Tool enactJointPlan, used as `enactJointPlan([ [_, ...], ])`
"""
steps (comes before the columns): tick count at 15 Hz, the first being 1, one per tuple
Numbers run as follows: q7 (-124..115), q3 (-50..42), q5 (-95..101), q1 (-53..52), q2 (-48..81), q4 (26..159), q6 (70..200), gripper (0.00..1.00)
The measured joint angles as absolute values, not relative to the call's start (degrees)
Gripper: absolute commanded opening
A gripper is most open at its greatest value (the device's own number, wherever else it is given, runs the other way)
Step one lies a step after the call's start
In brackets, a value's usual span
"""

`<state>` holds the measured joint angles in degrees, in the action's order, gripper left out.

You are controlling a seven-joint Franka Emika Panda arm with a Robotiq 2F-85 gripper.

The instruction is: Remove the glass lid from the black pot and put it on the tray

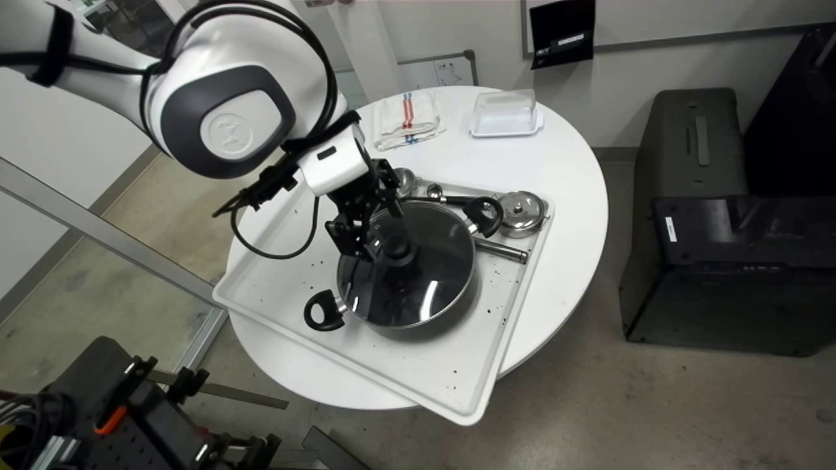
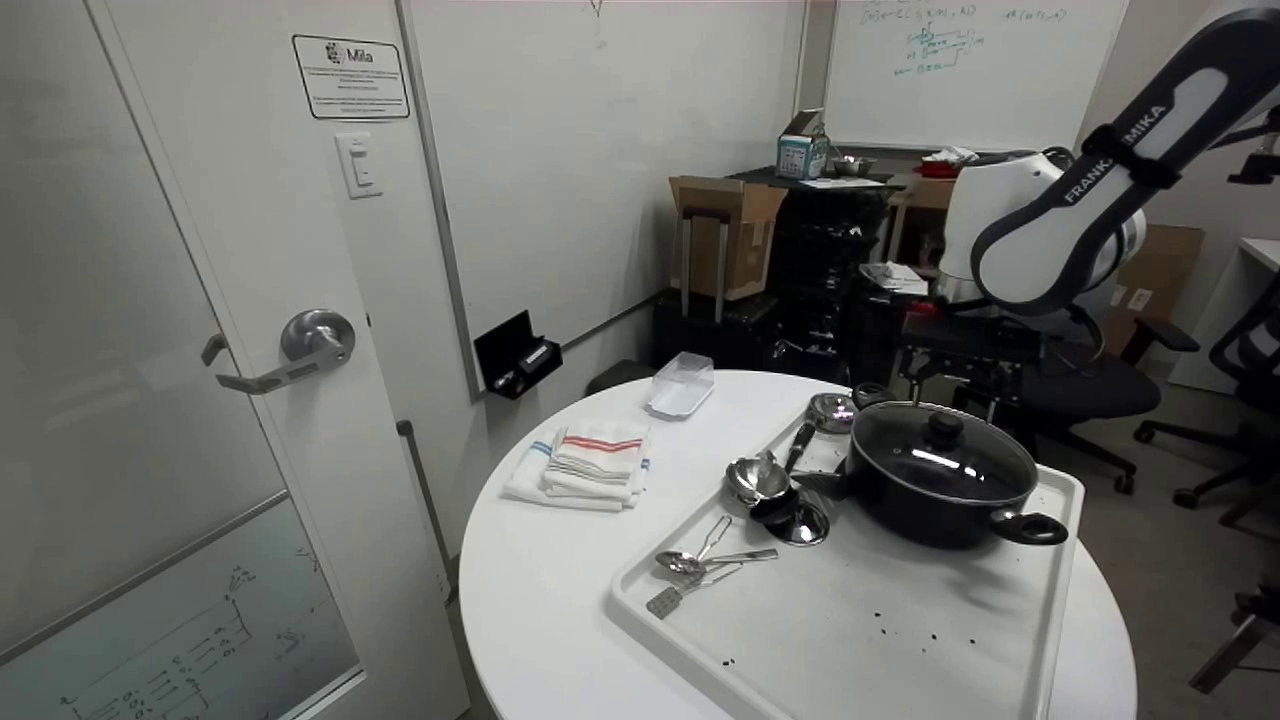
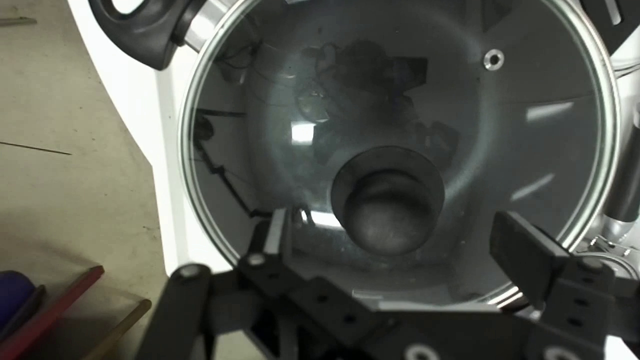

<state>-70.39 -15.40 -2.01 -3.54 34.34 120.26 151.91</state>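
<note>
The gripper (image 3: 397,232) hangs over the lid (image 1: 418,287), its two fingers (image 3: 525,257) spread wide; in the wrist view the one black knob (image 3: 390,222) shows in the gap, with glass visible on either side. The lid rests on the black pot (image 2: 920,515): a round see-through disc, dark against what lies beneath, with a thin bright rim (image 3: 611,120), one small ringed hole (image 3: 493,59) and white streaks of glare. Two black loop handles (image 1: 332,311) jut from the pot. In both exterior views, open tray (image 1: 287,287) runs from one side of the pot to the raised edge; the opposite edge is lined with one small lidded steel pot (image 1: 520,212) and several utensils, a spoon (image 2: 680,563) and a spatula (image 2: 664,602) among them. One tray corner pokes past the round table (image 1: 568,176), which also bears one clear box (image 1: 504,114) and a stack of folded towels (image 2: 595,465).
</note>
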Motion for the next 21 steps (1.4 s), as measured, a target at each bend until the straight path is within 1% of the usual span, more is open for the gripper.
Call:
enactJointPlan([
  [11,-72.87,-16.50,-2.01,-3.96,39.25,116.77,151.90,1.00],
  [12,-72.98,-16.50,-2.01,-3.97,39.48,116.63,151.90,0.75],
  [13,-73.02,-16.50,-2.01,-4.00,39.66,116.52,151.90,0.74],
  [15,-73.05,-16.50,-2.01,-4.05,39.97,116.25,151.90,0.60],
  [18,-73.06,-16.50,-2.01,-4.16,40.26,115.93,151.92,0.36],
  [19,-73.10,-16.57,-2.01,-4.22,40.24,115.68,151.94,0.33],
  [20,-73.12,-16.68,-2.02,-4.27,40.06,115.43,151.86,0.32],
  [21,-73.12,-16.70,-2.02,-4.27,40.08,115.39,151.87,0.28],
])
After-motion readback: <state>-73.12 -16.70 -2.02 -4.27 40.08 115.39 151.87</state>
